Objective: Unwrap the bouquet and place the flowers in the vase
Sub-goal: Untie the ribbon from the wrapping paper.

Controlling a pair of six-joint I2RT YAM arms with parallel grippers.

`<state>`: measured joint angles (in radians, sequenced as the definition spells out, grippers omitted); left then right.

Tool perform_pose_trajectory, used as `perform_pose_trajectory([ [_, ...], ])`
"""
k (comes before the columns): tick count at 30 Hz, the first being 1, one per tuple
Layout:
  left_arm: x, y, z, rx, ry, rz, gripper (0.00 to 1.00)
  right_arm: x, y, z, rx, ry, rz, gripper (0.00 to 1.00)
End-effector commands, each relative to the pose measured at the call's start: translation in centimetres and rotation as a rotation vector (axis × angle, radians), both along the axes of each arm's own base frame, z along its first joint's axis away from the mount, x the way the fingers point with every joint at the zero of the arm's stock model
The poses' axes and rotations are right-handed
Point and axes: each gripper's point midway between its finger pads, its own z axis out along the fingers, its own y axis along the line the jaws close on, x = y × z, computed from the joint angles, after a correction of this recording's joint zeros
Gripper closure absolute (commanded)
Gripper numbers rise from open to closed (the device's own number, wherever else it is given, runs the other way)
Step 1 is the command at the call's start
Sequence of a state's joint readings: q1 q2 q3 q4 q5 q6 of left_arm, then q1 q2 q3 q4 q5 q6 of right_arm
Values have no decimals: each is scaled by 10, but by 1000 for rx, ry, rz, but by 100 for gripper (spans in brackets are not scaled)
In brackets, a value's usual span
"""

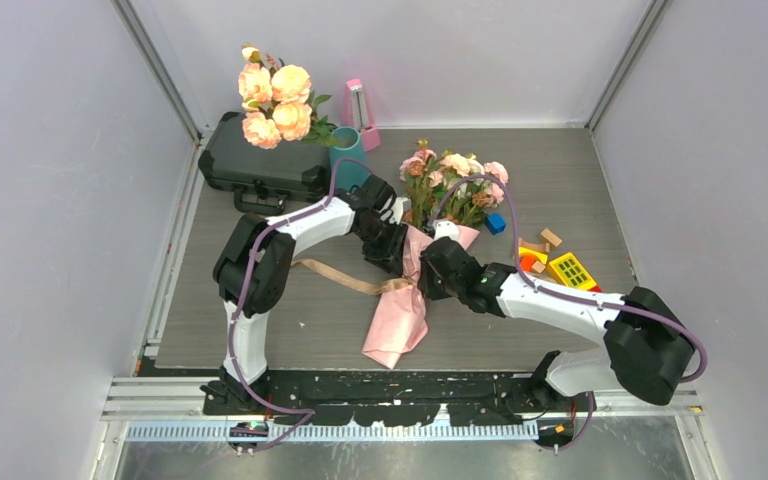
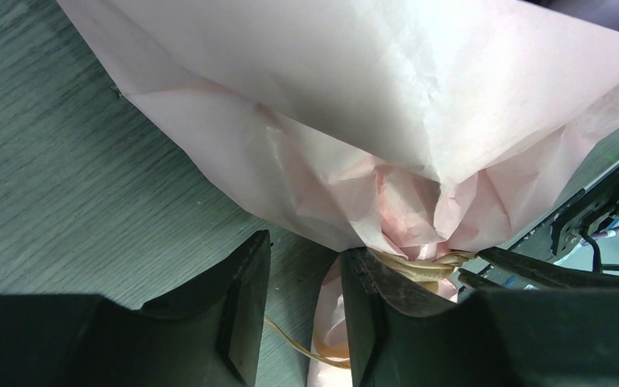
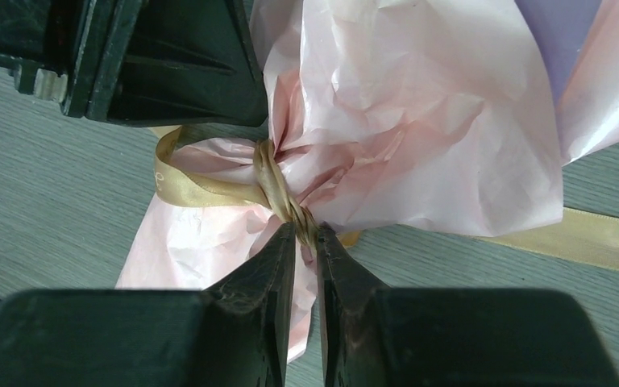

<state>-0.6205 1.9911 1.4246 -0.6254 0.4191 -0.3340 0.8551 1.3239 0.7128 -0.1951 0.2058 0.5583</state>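
Bouquet (image 1: 413,265) lies mid-frame on the grey wood-grain bench (image 1: 580,180), paper tail toward the bottom edge. Right end effector (image 3: 306,242) pinches the tan ribbon (image 3: 278,189) at its knot, probably to tug it loose. Left end effector (image 2: 306,282) stands partly open against the paper, seemingly bracing it. Flowers (image 1: 457,180) point upward. The teal vase (image 1: 348,160) stands upper left, with pale walls beyond.

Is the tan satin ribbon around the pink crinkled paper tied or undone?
Tied: the tan ribbon winds tightly round the pinched neck of the pink paper.
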Motion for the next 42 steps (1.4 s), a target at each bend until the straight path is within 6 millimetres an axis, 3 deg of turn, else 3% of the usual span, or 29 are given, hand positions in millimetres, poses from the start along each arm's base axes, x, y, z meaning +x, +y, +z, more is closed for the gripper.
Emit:
perform_pose_trajectory([
  [1, 12, -6, 12, -27, -37, 1, 61, 10, 11, 13, 31, -36, 15, 79],
  [12, 12, -6, 11, -26, -35, 2, 61, 12, 9, -3, -7, -25, 11, 79],
  [14, 12, -6, 11, -25, -36, 0, 61, 13, 10, -4, -7, -25, 10, 82],
  [18, 13, -5, 13, -22, -46, 4, 61, 15, 8, 2, 4, -36, -15, 98],
  [22, 16, -2, 18, -11, -75, 11, 61, 14, 5, 16, 60, -70, -45, 100],
  [26, 20, 0, 27, -5, -116, 15, 62, 10, 0, 20, 109, -87, -71, 100],
  [35, 17, 16, 56, 17, -201, 22, 57, 2, -5, 1, 139, -55, -102, 100],
  [42, 8, 32, 82, 21, -238, 106, 52, -6, -7, 20, 152, -69, -59, 95],
])
